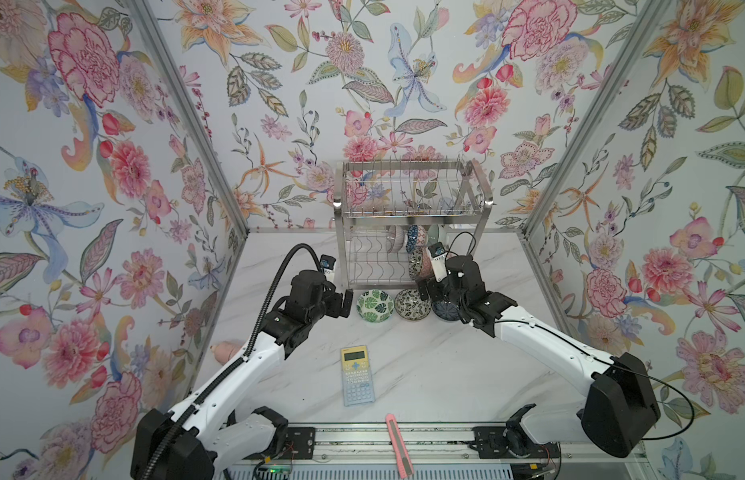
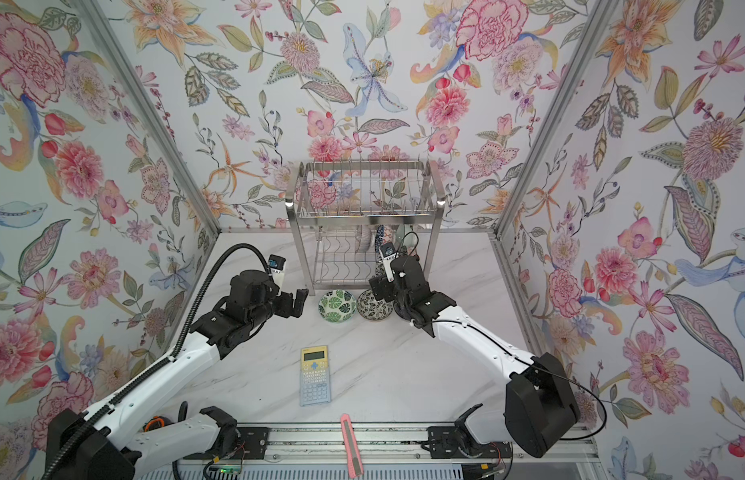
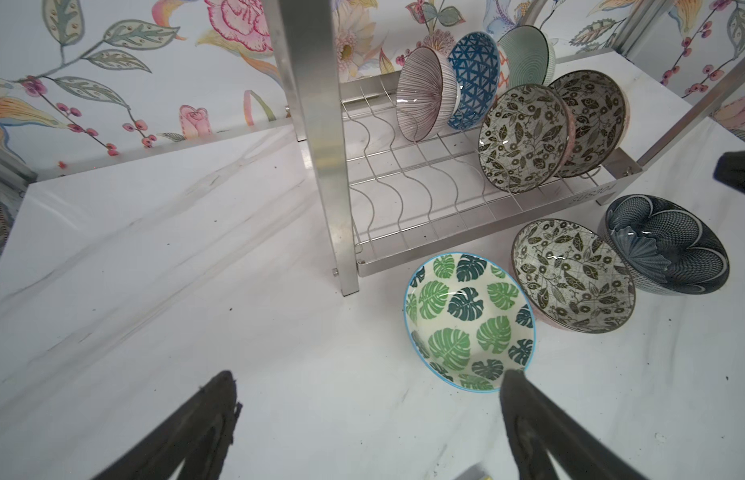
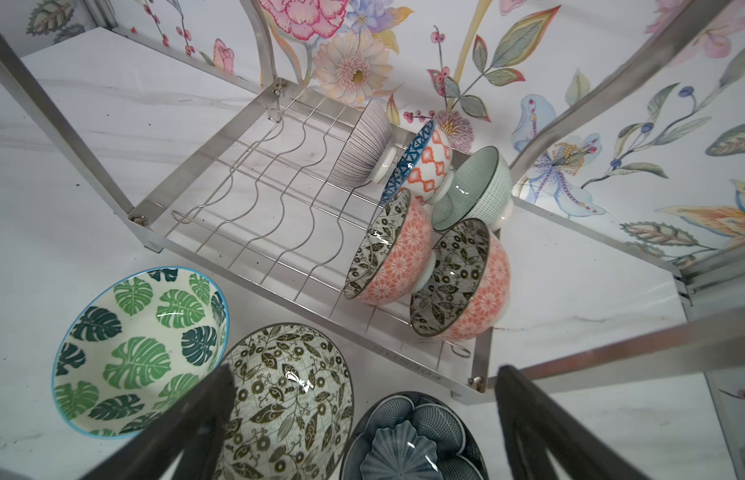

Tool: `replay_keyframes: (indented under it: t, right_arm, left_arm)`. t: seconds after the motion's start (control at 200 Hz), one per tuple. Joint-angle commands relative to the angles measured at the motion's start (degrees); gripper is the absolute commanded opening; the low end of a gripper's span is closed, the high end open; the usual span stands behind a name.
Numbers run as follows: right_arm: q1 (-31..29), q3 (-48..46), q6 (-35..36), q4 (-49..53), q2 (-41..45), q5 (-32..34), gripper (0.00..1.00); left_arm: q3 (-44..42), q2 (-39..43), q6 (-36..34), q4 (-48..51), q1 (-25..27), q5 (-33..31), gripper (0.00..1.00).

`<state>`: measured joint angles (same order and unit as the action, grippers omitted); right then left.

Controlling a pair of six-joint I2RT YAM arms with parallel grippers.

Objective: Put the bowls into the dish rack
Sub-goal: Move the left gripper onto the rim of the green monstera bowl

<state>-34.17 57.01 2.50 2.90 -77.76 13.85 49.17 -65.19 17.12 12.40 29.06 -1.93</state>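
The steel dish rack (image 1: pixel 412 208) (image 2: pixel 364 208) stands at the back, with several bowls on edge in its lower tier, among them a striped one (image 4: pixel 362 145) and a pale celadon one (image 4: pixel 474 191). Three bowls sit on the table in front of it: green leaf (image 1: pixel 375 306) (image 3: pixel 466 320), black-white floral (image 1: pixel 412 304) (image 4: pixel 287 399) and dark blue (image 3: pixel 666 245) (image 4: pixel 408 440). My left gripper (image 1: pixel 341 302) (image 3: pixel 368 376) is open and empty, just left of the leaf bowl. My right gripper (image 1: pixel 431 291) (image 4: pixel 364 370) hangs open over the floral and dark blue bowls.
A yellow and blue calculator (image 1: pixel 357 376) lies mid-table. A pink utility knife (image 1: pixel 399 446) rests on the front rail. A pinkish object (image 1: pixel 227 349) sits by the left wall. Floral walls close in three sides.
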Motion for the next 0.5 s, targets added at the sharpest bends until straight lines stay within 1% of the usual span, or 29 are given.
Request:
replay_keyframes:
  t: [0.0, 0.245, 0.495]
  right_arm:
    - [0.8, -1.5, -1.7, 0.9, 2.7, -1.0, 0.99]
    - [1.8, -2.3, -2.3, 1.8, 3.7, -0.6, 0.99]
    - [1.9, -1.6, -2.5, 2.4, 3.3, -0.6, 0.99]
  left_arm:
    - [-1.8, -2.4, 4.1, -3.6, 1.6, -1.0, 0.99]
    - [-3.4, -7.6, 6.8, -7.3, 2.6, -0.1, 0.99]
    - [-4.3, -12.6, 7.5, -9.3, 2.6, 0.6, 0.99]
